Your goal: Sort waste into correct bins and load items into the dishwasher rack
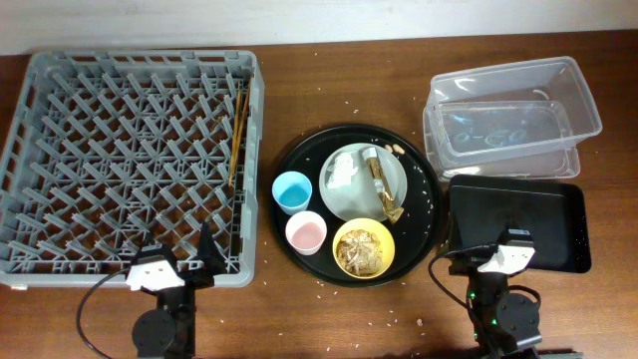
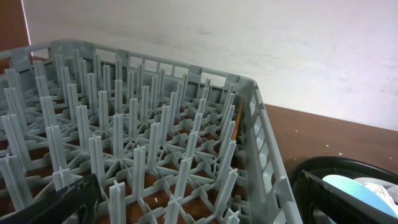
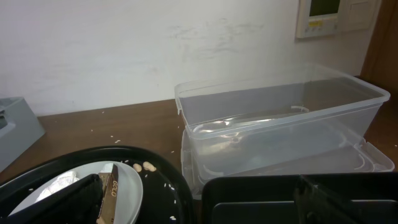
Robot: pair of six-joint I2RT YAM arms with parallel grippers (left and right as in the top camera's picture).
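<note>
rack [image 1: 130,160] grey lattice | plate [image 1: 349,206] pale grey-green | bowl [image 1: 337,246] yellow | pink cup [image 1: 305,232] | light-blue cup [image 1: 293,190] | shallow tray [image 1: 513,204] black | tub [image 1: 513,120] clear

Round black tray [image 1: 427,215] on wooden table [image 1: 329,80]; brown chopsticks [image 1: 238,135] to its left.

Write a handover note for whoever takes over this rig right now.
Left gripper open by the rack's near edge; right gripper open at the black tray's near edge; both empty.
Tissue and wrapper on the plate, scraps in the yellow bowl, blue cup and pink cup alongside, all on the round tray.
Clear tub and black tray hold nothing.
Only the chopsticks loaded yet; the rest of it is left.
</note>
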